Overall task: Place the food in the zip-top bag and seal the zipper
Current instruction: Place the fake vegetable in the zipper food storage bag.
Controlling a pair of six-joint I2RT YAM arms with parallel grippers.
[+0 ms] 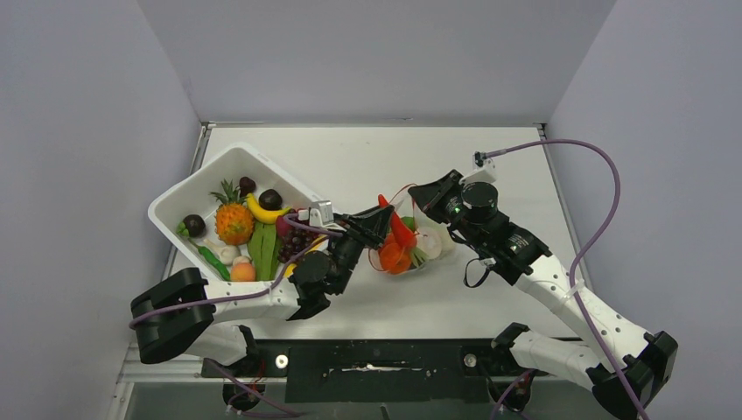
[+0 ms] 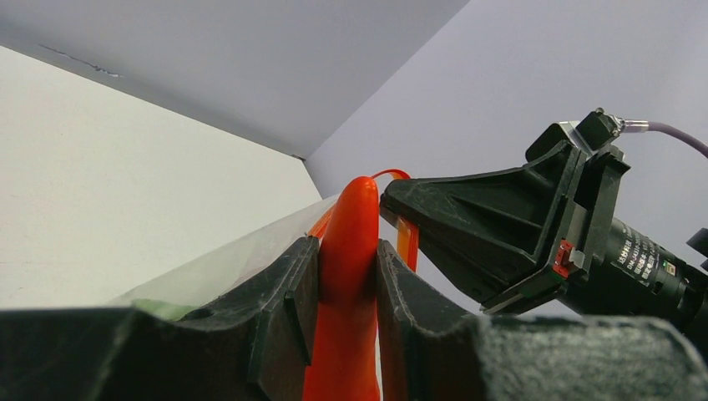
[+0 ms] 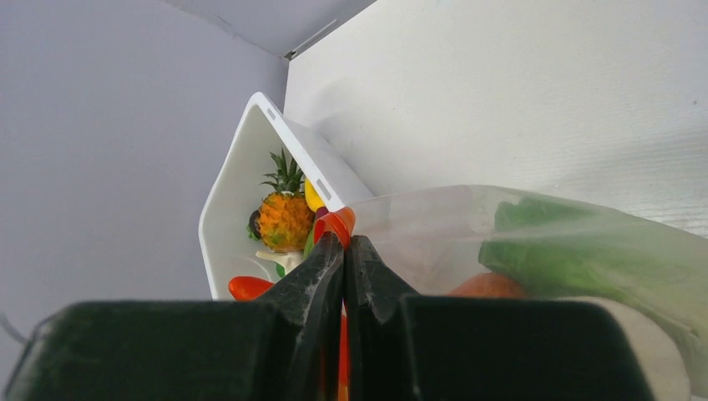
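Pale counter (image 1: 490,166), grey walls. Left jaws clench the red pepper (image 2: 355,221), its long axis running out along the fingers, tip poking past them. Right jaws, close opposite, pinch the zipper (image 3: 336,224) of the zip-top bag (image 3: 434,221) (lettuce (image 3: 584,246) already inside). The bag's mouth lies by the pepper's other end, so the left arm is nearer.

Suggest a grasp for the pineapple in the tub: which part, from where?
Probably the round orange body of the pineapple, from straight above: the walls of the white tub block side approaches, and the spiky crown is thin. Close the fingers across its width; the banana sits close on one side.
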